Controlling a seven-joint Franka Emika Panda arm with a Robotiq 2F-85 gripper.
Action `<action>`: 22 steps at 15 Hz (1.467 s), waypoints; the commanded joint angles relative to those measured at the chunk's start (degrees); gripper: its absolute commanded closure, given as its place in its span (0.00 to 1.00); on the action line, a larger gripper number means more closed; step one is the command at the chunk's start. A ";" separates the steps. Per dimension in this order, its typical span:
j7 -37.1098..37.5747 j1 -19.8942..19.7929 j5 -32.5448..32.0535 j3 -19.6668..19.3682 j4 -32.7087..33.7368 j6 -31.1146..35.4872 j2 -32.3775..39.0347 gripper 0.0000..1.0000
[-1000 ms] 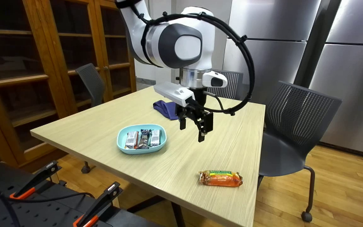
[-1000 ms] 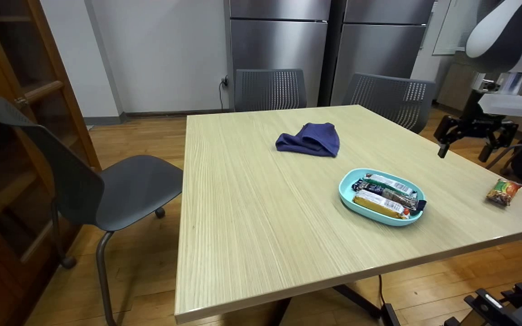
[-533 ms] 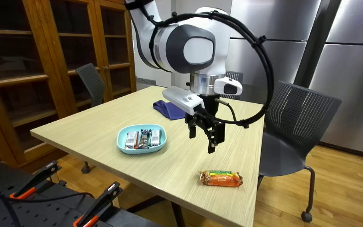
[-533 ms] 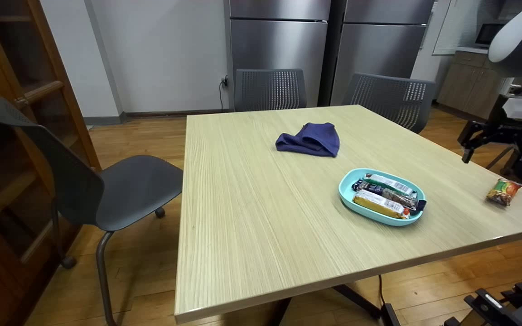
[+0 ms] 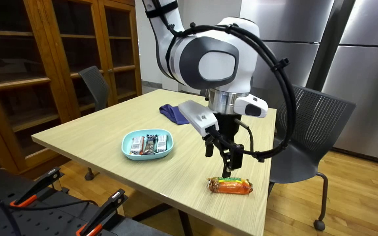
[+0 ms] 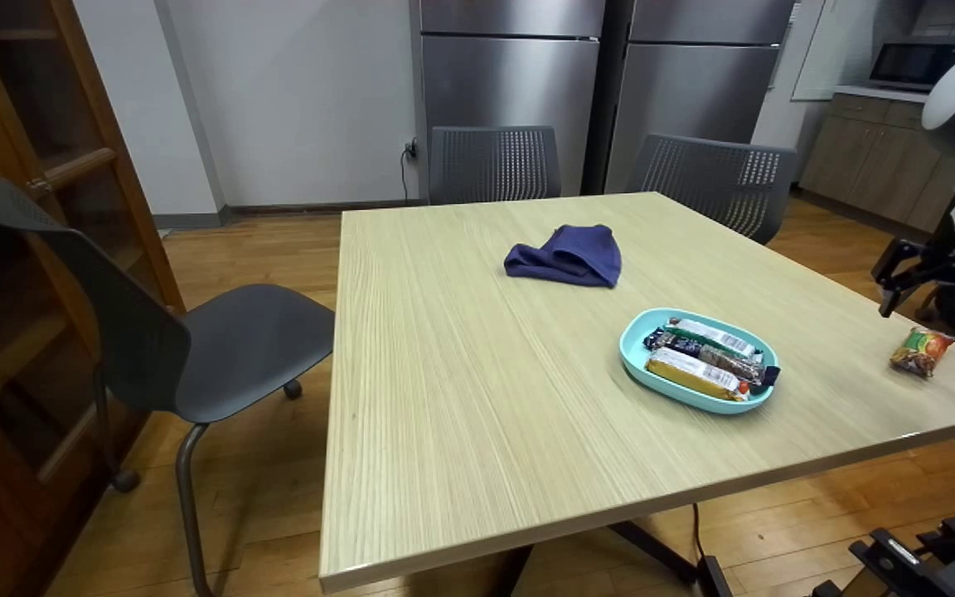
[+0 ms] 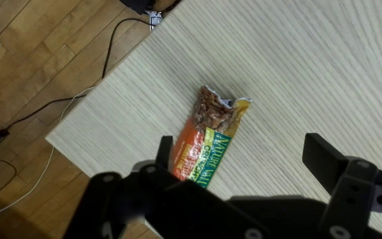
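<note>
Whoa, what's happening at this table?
A robot arm hangs over the table. Its two-fingered tool is open and holds nothing, close to a Nature Valley Crunchy granola bar lying near a corner. Three other wrapped bars sit in a turquoise dish, and a crumpled dark purple cloth lies farther off on the same table.

Three snack bars (image 5: pixel 150 145) lay in one dish (image 5: pixel 148 157) and one more bar (image 5: pixel 230 186) lay outside it, making four in all, on one desk (image 6: pixel 461 373) that also bore one cloth (image 6: pixel 573 257). One robot arm (image 5: pixel 217 65) carried one end effector (image 7: pixel 239 146), which had two fingers (image 7: pixel 323 159). In an exterior view there were three chairs (image 6: pixel 494 166), two refrigerators (image 6: pixel 511 91) that showed two doors (image 6: pixel 681 91) apiece and one microwave (image 6: pixel 917 63), while two clamps (image 5: pixel 105 209) could be counted in an exterior view.
</note>
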 commanded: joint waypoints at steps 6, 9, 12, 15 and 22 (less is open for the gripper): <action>0.81 -3.21 4.99 1.01 5.64 -0.48 6.09 0.00; 0.93 -3.73 5.19 1.10 7.38 -0.99 7.92 0.00; 1.22 -4.05 5.28 1.34 8.75 -1.07 9.56 0.00; 1.41 -4.22 5.32 1.42 9.64 -0.45 10.91 0.00; 1.46 -4.59 5.66 1.99 11.00 0.07 12.76 0.42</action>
